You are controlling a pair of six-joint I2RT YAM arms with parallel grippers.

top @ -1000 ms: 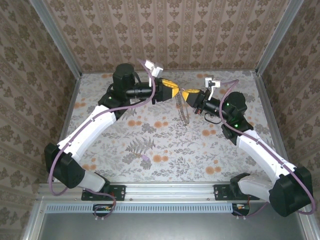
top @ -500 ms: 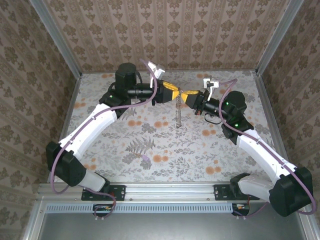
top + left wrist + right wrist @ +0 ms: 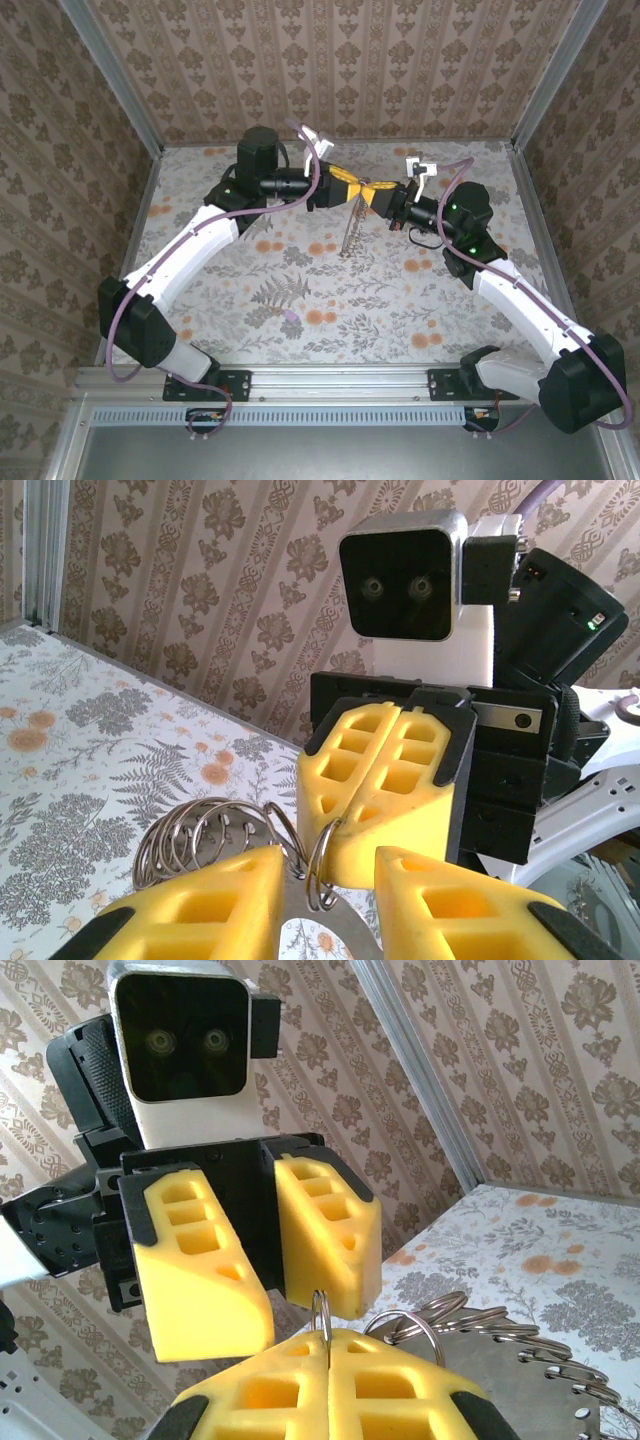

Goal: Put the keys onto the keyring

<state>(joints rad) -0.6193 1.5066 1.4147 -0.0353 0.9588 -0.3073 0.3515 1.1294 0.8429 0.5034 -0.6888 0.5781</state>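
Nearest, the left arm (image 3: 185, 255) and the right arm (image 3: 520, 300) stand at the near edge of the flowered tabletop (image 3: 300, 300) and lean inward, meeting over its far half. Below the right end effector (image 3: 371, 190) and slightly to its left, the keys (image 3: 347, 232) hang as one jagged silvery string. From above it cannot be told whether their lower end touches the tabletop. The right end effector is fully closed. Its yellow fingers (image 3: 350, 1355) press flat together and pinch the keyring (image 3: 320, 1312), a thin wire loop whose top stands up out of the seam between them. Tip to tip with the right end effector is the left end effector (image 3: 356, 188). Its fingers (image 3: 225, 1320) are a narrow gap apart, and the keyring's exposed arc sits just in front of that gap. In the left wrist view the same loop shows at the right end effector's tip, between the two left fingers, and one of the keys (image 3: 325, 935) lies flat low in the gap. Beside the right end effector, on the left in that view, a bunch of small split rings (image 3: 200, 840) fans out — in the right wrist view such rings sit on flat silvery blades to the right of the closed fingers. Beyond the right end effector the patterned wall (image 3: 340, 70) closes the far side.
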